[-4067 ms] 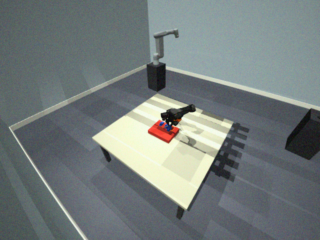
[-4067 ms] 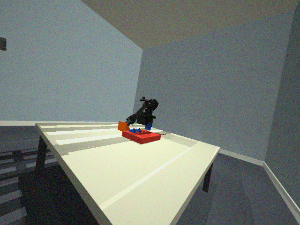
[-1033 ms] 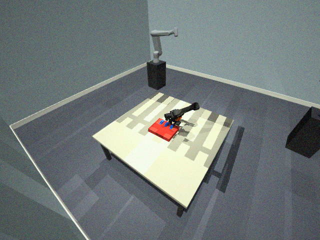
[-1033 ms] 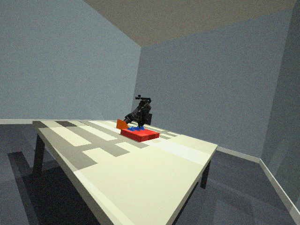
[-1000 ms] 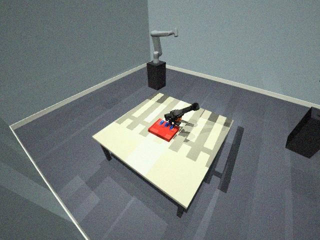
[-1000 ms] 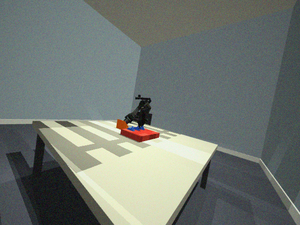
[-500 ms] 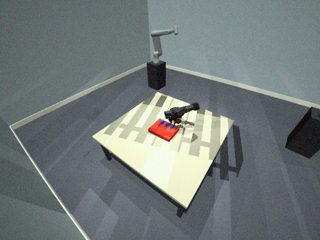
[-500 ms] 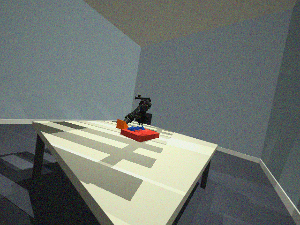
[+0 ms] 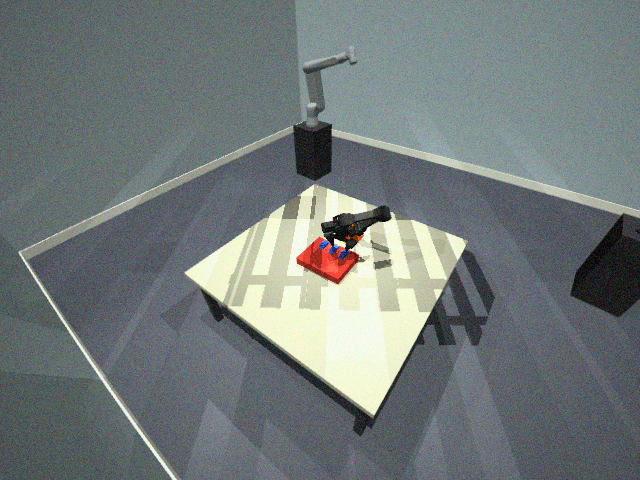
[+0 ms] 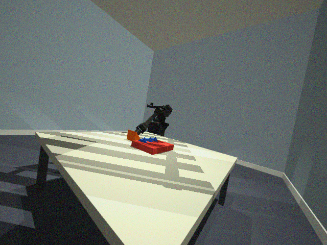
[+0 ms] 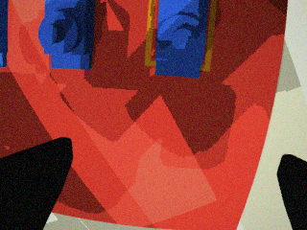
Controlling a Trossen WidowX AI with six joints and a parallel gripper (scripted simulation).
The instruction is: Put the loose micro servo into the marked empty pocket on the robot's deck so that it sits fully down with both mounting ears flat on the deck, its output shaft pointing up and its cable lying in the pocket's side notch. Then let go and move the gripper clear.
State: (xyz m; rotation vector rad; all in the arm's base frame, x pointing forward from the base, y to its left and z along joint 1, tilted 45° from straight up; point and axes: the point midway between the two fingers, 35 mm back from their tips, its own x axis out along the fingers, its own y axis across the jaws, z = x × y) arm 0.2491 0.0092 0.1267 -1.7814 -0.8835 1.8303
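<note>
The red robot deck (image 9: 330, 268) (image 10: 156, 148) (image 11: 160, 179) lies on the table. In the wrist view a blue micro servo (image 11: 182, 19) sits inside the yellow-marked pocket outline (image 11: 153, 26), shaft side facing the camera. A second blue servo (image 11: 71, 15) sits in the pocket to its left. Its cable is not in view. In the top view the blue servos (image 9: 333, 250) show as a row on the deck's far edge. My gripper (image 11: 179, 159) (image 9: 337, 241) is wide open with nothing between the fingers. It hangs above the deck, back from the servo.
An orange wedge-shaped part (image 10: 133, 135) (image 9: 354, 239) stands by the deck's far side, under my arm (image 9: 361, 217). The table (image 9: 330, 335) has edges on all sides. A grey arm on a black pedestal (image 9: 312, 147) and a black box (image 9: 610, 273) stand on the floor.
</note>
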